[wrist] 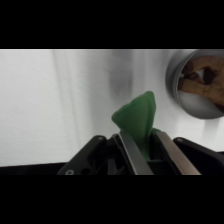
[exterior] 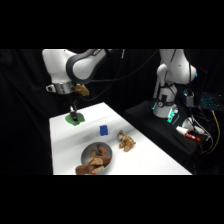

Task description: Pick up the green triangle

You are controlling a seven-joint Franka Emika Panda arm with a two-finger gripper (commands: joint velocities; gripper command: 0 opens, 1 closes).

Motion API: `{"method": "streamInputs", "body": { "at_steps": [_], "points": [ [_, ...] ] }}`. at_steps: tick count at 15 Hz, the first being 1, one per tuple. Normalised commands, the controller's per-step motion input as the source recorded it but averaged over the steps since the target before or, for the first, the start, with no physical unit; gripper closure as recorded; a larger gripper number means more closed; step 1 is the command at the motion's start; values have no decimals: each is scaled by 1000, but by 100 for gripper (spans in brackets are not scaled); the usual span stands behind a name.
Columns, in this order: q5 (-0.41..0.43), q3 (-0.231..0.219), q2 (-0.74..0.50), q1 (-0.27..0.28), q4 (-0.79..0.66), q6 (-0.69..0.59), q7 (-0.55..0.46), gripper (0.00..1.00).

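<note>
The gripper [exterior: 74, 113] is reaching down above the far left corner of the white tabletop [exterior: 145, 155], and its jaws are pinching the green triangle [exterior: 75, 119] between them. In the wrist view the two fingers [wrist: 131, 152] are pressing on either side of the green triangle [wrist: 136, 117], whose rounded tip is sticking out beyond them toward the white surface. From the side, the triangle is showing at that corner; whether it is touching the tabletop or hanging above it cannot be told. A blue cube [exterior: 103, 130] is lying near the middle of the tabletop, well apart from the gripper. Nearer the camera a round metal bowl [exterior: 88, 152] is holding brown pieces, and more brown pieces [exterior: 125, 142] are lying just beside it on the tabletop. The bowl's rim [wrist: 171, 80] is showing at the wrist view's upper right.
</note>
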Motion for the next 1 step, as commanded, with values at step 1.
{"method": "streamInputs", "body": {
  "at_steps": [1],
  "points": [
    [-96, -67, -149, 73, -11, -121, -1, 95]
  ]
}}
